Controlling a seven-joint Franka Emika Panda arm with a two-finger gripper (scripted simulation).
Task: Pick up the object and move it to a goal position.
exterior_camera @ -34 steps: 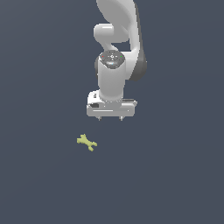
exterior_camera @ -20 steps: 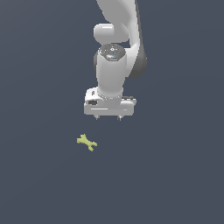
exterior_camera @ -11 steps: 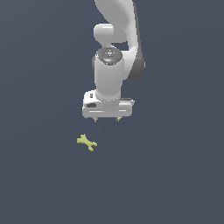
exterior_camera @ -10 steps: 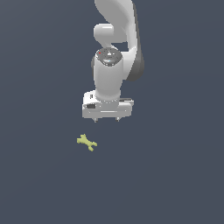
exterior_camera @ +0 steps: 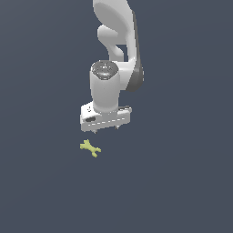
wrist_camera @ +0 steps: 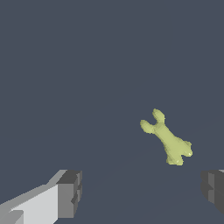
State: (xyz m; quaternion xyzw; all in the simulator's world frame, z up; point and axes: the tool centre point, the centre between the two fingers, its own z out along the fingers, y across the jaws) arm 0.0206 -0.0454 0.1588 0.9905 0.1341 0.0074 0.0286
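Hand (exterior_camera: 105,129) of the white Panda arm (exterior_camera: 114,54) hangs with its fingers pointing down, above the dark grey bench (exterior_camera: 182,182), and grips nothing. Its two dark fingertips (wrist_camera: 70,192) stand wide apart in the wrist view, with open bench between them.

A small yellow-green object (exterior_camera: 90,148) lies flat on the bench, free of the hand. In the exterior view it sits just below the hand and slightly toward the exterior view's left, close by but not touching it. It is an elongated piece with forked, wrench-like ends, far smaller than the hand. In the wrist view the object (wrist_camera: 166,138) shows one forked end clearly, with two rounded prongs, while the other end looks thicker and lumpier. It lies ahead of the fingertips, nearer to one finger than the other, and not between them.

No brand, label or writing can be read on the arm, the hand, the object or the bench.
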